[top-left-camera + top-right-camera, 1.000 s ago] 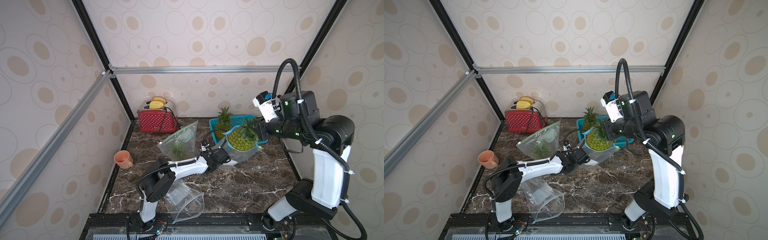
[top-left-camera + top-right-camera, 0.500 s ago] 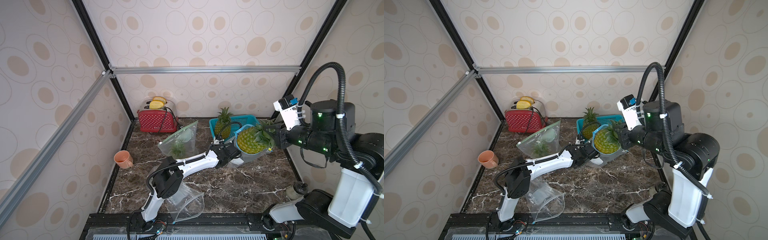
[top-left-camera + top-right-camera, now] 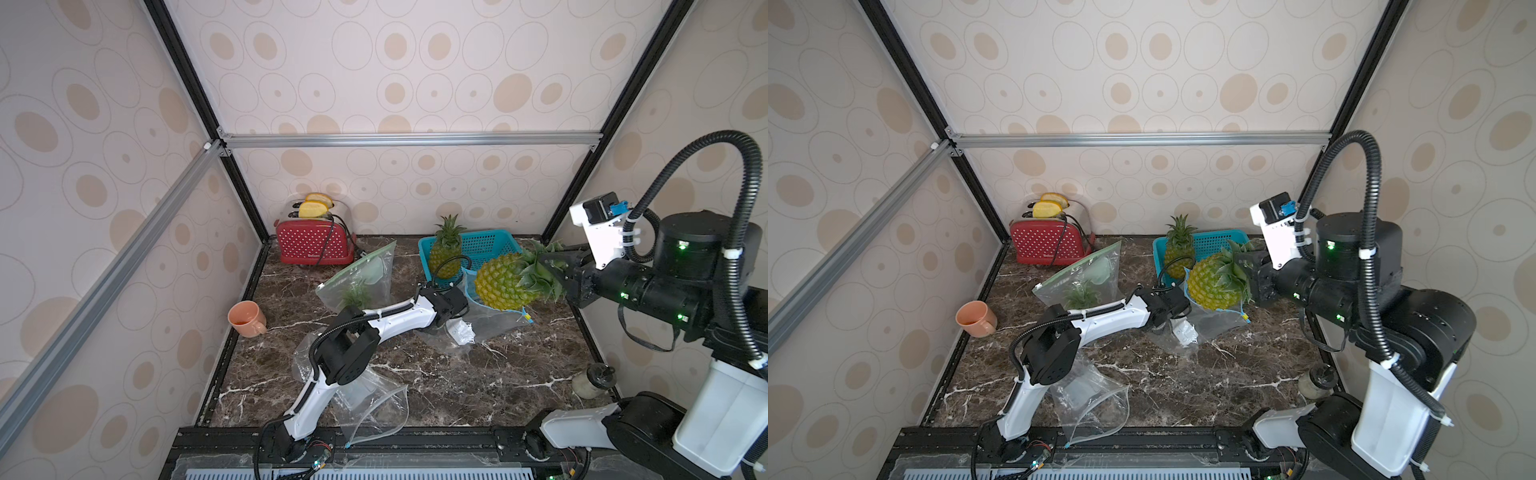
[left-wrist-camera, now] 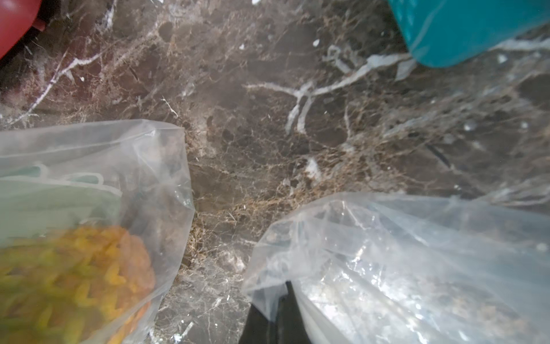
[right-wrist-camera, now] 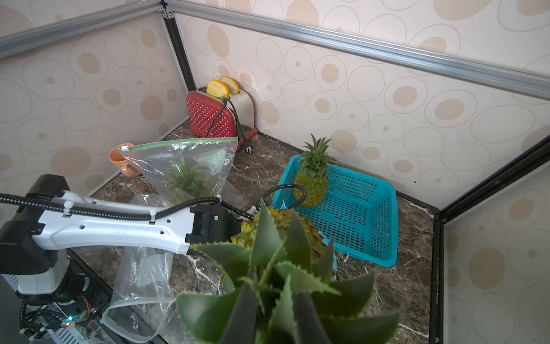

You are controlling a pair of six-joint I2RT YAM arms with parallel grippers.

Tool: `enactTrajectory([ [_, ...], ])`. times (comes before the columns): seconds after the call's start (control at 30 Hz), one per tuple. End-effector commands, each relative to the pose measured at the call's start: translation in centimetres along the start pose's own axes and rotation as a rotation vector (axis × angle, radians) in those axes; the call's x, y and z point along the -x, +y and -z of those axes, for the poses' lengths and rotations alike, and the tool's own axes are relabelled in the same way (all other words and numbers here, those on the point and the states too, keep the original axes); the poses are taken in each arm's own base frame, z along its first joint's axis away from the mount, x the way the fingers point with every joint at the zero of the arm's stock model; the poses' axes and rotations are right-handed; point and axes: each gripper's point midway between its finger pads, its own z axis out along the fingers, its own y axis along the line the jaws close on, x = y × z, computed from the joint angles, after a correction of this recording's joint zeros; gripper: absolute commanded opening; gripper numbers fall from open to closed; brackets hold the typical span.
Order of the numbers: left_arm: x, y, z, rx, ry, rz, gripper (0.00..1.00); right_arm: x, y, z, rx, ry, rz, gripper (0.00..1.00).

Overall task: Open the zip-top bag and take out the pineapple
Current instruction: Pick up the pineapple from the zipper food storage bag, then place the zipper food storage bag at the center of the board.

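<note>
Top views: right gripper clamped on the crown of the pineapple, which hangs clear of the worktop at the open mouth of the zip-top bag.
Left wrist: left gripper closed on the zip-top bag's plastic edge.
Right wrist: fingers buried among crown leaves; pineapple near the basket.

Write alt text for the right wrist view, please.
The right gripper holds a pineapple by its leafy crown. Beyond it, a second pineapple stands in a teal basket, and the left arm reaches toward the held fruit.
</note>
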Motion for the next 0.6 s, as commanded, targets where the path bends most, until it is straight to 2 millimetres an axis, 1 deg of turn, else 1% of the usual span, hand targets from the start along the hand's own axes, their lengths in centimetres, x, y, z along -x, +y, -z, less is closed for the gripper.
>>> enactTrajectory([
  [0.0,-1.9,1.7,1.3,0.015,0.052,-0.038,0.00,3.4,-0.6,-0.6,-0.035,-0.130,0.002,0.00],
  [0.13,-3.0,4.4,3.2,0.047,0.052,-0.007,0.00,2.6,-1.8,-4.1,-0.129,-0.068,0.042,0.00],
  [0.2,-3.3,5.5,4.0,0.055,0.046,0.006,0.00,2.7,-2.2,-5.7,-0.158,-0.058,0.063,0.00],
  [0.23,-3.4,5.8,4.3,0.060,0.046,0.007,0.00,2.5,-2.2,-7.0,-0.161,-0.041,0.078,0.00],
  [0.27,-3.5,6.0,4.5,0.063,0.048,0.003,0.00,2.7,-2.2,-7.8,-0.168,-0.042,0.090,0.00],
  [0.37,-3.1,6.0,4.8,0.067,0.058,-0.015,0.00,3.3,-2.7,-9.6,-0.208,-0.037,0.123,0.00],
  [0.4,-3.0,6.0,4.9,0.068,0.058,-0.016,0.05,3.5,-2.9,-10.1,-0.218,-0.033,0.134,0.00],
  [0.47,-2.4,6.2,5.4,0.063,0.043,-0.011,0.27,3.4,-3.3,-11.6,-0.250,-0.003,0.161,0.00],
  [0.5,-2.1,6.4,5.9,0.061,0.029,-0.003,0.34,3.2,-3.5,-12.4,-0.264,0.015,0.174,0.00],
  [0.53,-1.7,6.9,6.5,0.062,0.008,0.010,0.40,3.9,-3.9,-12.5,-0.283,-0.001,0.178,0.00],
  [0.57,-1.3,7.4,7.3,0.064,-0.015,0.022,0.46,3.9,-4.3,-13.3,-0.302,0.010,0.184,0.00],
])
